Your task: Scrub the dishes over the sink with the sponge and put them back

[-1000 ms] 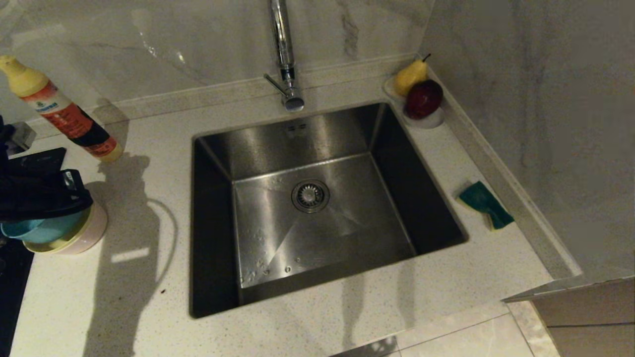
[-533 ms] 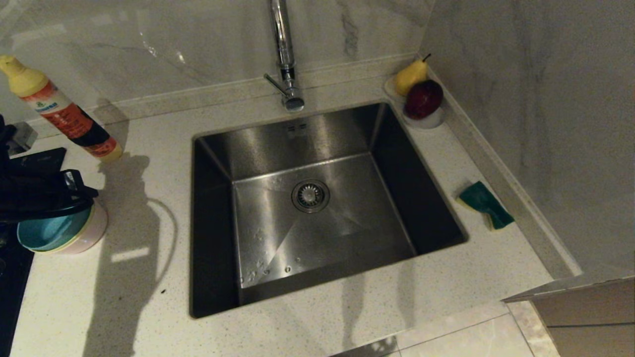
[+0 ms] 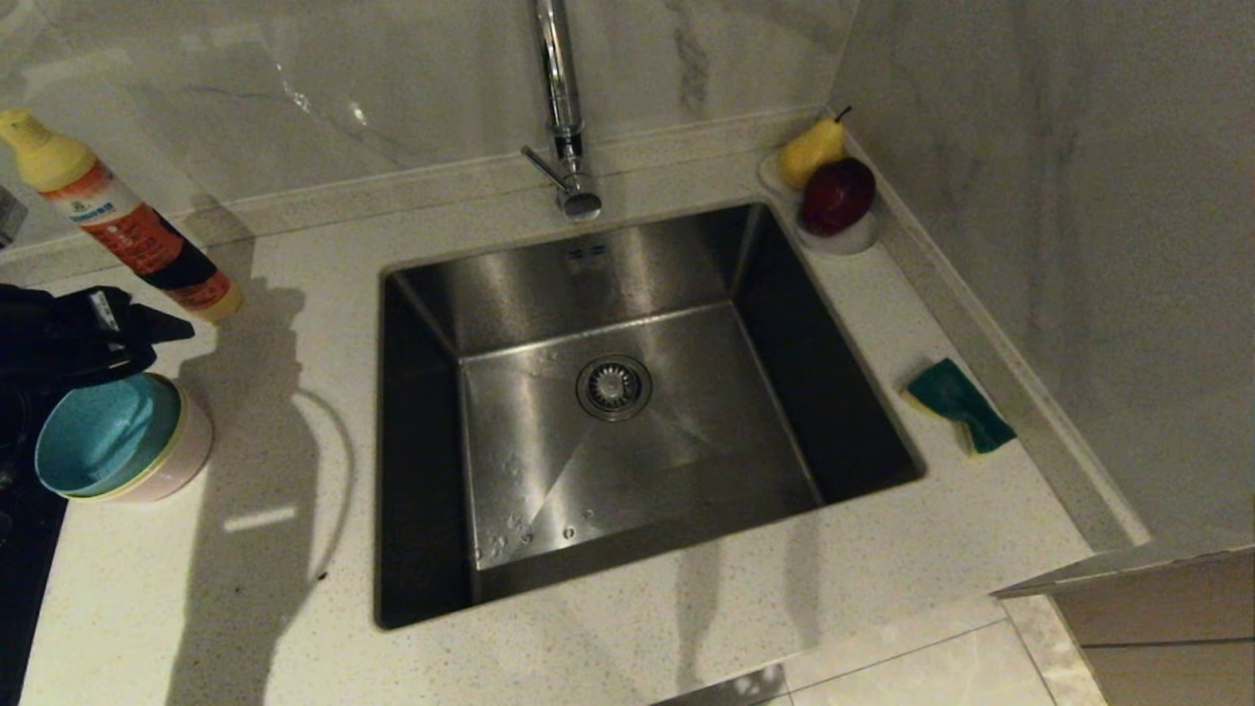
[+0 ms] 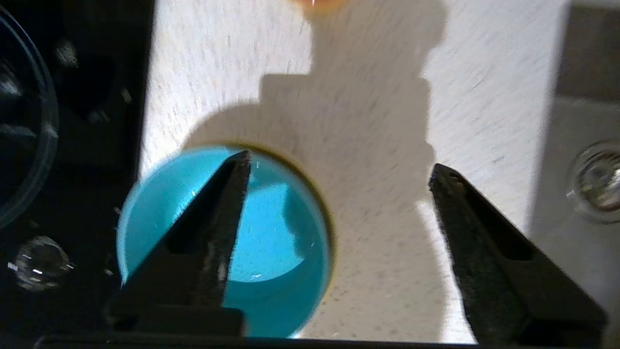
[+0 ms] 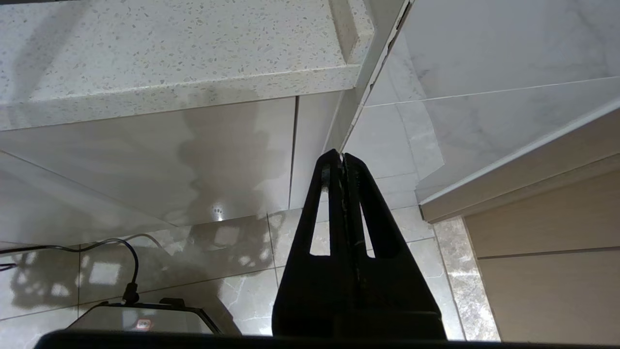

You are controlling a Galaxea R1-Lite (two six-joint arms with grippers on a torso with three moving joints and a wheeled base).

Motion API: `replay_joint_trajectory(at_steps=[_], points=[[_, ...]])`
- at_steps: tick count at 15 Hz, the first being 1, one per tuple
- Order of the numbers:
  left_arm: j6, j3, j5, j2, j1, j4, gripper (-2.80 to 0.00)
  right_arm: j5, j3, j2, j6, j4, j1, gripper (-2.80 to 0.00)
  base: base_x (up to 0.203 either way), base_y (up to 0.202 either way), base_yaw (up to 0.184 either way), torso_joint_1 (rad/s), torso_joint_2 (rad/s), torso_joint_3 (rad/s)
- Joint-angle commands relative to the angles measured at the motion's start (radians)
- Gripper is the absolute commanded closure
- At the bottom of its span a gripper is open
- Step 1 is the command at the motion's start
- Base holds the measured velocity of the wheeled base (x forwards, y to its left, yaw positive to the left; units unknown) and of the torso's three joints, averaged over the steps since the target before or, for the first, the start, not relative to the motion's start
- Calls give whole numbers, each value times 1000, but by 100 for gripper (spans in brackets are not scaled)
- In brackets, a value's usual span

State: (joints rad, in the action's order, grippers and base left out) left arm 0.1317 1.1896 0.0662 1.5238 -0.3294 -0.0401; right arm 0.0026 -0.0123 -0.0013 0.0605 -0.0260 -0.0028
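where fingers (image 4: 232, 194) gape, light blue bowl (image 3: 103, 431) atop stack

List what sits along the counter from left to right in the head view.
Left gripper → stacked bowls → spray bottle → sink → fruit dish → sponge.
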Motion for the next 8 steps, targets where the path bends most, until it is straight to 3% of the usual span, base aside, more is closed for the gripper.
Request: replay_joint_trajectory(at_steps=[1,2,3,6,8], points=[[2,49,3,-40,0,-30,-280,1,0,0,1,0,0,0,0,0,0,0,0,0],[3,65,3,-47,0,-32,-280,1,0,0,1,0,1,0,0,0,0,0,0,0],[2,90,4,-54,0,-33,0,1,0,0,1,0,0,0,0,0,0,0,0,0],[-3,190,33,-38,46,-29,0,1,0,0,1,0,0,0,0,0,0,0,0,0],[-18,208,20,-21,123,-23,0,1,0,0,1,0,1,0,0,0,0,0,0,0]])
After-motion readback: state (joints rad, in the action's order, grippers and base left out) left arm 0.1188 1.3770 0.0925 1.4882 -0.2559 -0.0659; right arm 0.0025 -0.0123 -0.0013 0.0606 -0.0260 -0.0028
